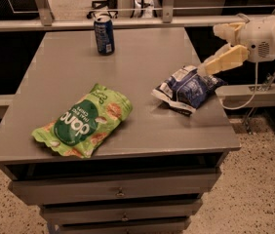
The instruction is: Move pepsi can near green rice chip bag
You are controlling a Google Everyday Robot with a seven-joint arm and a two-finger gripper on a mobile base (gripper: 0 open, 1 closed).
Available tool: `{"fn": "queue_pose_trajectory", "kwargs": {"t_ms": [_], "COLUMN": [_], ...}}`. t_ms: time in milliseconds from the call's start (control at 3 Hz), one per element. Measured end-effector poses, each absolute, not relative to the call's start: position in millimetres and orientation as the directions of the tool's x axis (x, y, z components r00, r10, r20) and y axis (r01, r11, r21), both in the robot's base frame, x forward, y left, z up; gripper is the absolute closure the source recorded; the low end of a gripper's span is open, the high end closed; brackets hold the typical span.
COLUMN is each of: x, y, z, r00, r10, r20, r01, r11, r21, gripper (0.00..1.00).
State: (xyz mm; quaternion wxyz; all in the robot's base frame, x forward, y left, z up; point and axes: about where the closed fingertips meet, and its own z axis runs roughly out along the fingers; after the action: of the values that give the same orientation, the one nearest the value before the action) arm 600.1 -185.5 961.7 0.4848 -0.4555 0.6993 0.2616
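Note:
The pepsi can [104,34] stands upright near the far edge of the grey table [142,67], left of centre. The green rice chip bag [85,121] lies flat near the front left of the table, well apart from the can. My gripper [208,50] is at the right edge of the table, above and just right of a dark blue and white snack bag [188,87]. Its cream fingers [224,60] are spread open and hold nothing. It is far from the can.
The table top sits on a cabinet with drawers [120,191] below the front edge. A metal rail [127,21] and frames run behind the table. A low shelf [254,94] and a cable lie to the right under the arm.

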Motion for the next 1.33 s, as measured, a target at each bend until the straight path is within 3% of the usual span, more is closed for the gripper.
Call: {"fn": "queue_pose_trajectory", "kwargs": {"t_ms": [1000, 1333], "x": [690, 717], "y": [-163, -168], "z": [955, 946], "r00": [-0.008, 0.005], "r10": [-0.235, -0.210], "r20": [-0.972, -0.978], "r01": [-0.913, -0.873], "r11": [0.398, 0.475], "r21": [-0.088, -0.107], "gripper": [0.00, 0.00]}}
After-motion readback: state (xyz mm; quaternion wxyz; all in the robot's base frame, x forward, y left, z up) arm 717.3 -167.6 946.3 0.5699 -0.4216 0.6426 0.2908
